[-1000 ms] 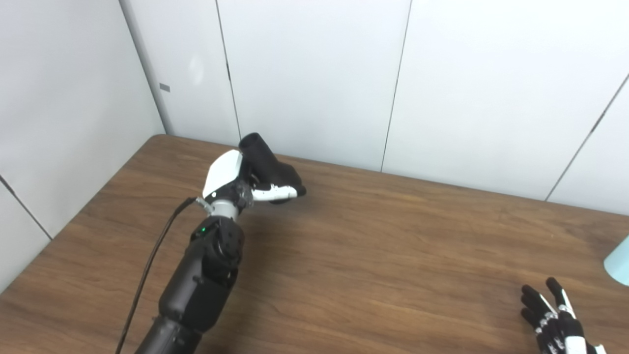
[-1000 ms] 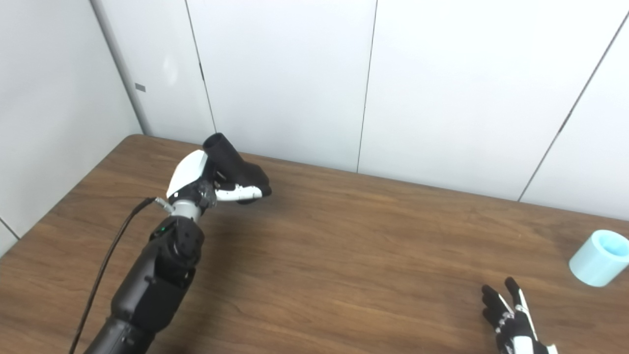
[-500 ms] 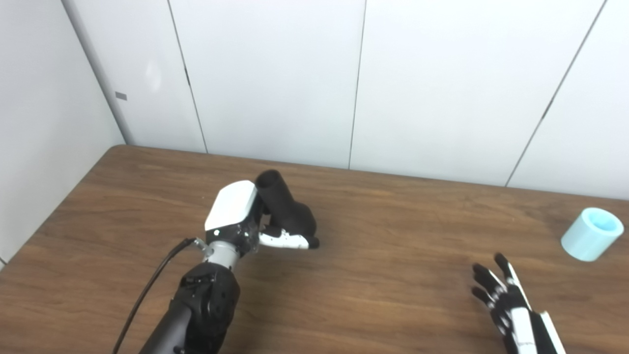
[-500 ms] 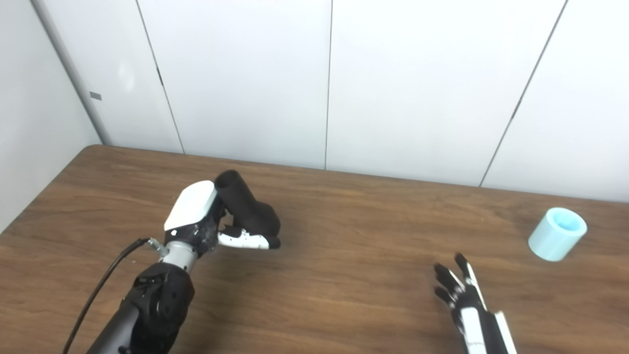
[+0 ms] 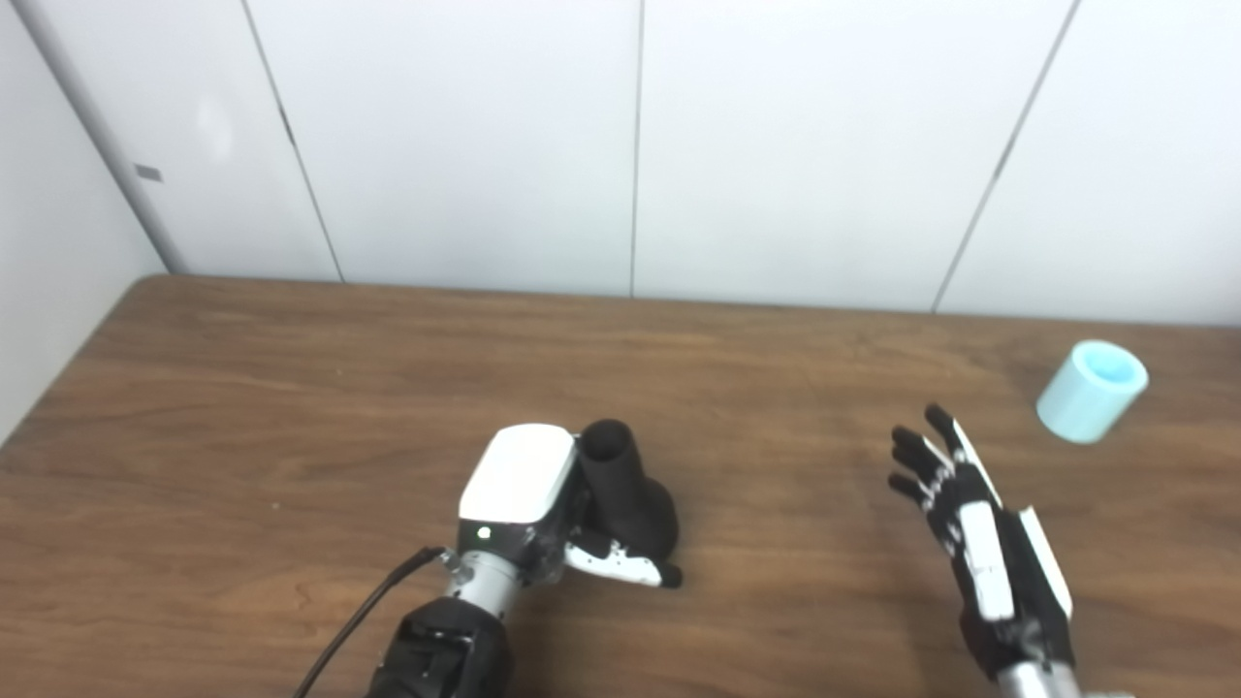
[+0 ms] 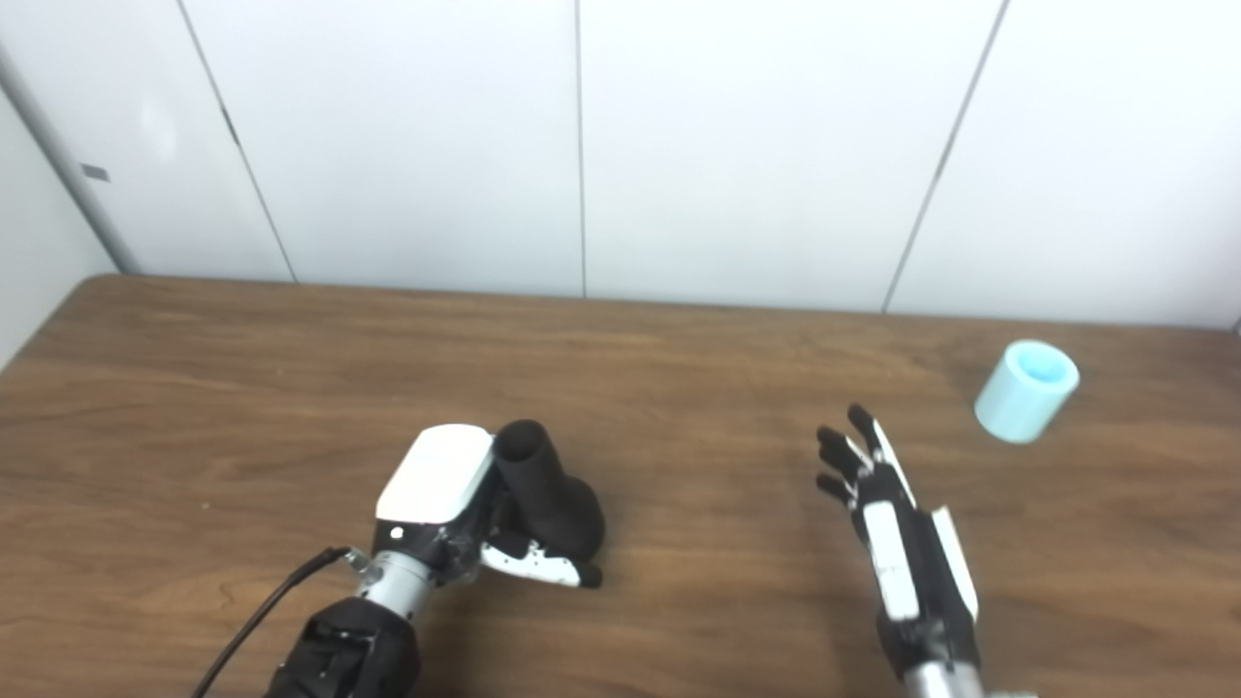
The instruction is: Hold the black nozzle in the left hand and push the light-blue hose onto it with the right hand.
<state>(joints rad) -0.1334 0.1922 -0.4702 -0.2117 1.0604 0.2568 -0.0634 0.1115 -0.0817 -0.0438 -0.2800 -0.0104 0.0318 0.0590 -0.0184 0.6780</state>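
Note:
My left hand (image 5: 543, 509) is shut on the black nozzle (image 5: 625, 490), a short dark tube with a wider base, held with its open end tilted up and away over the table's front middle. The light-blue hose (image 5: 1091, 391), a short pale cylinder, stands upright on the table at the far right, its open end facing up. My right hand (image 5: 970, 528) is open with its fingers spread and pointing away, low over the table. It holds nothing and is well short of the hose, to the hose's left and nearer me.
The brown wooden table (image 5: 291, 388) ends at white wall panels (image 5: 630, 145) along its back edge. A black cable (image 5: 359, 620) runs from my left wrist toward the bottom edge.
The camera has swung right and down, bringing the hose fully into view. My right hand has risen a little. My left hand has drawn the nozzle back toward me.

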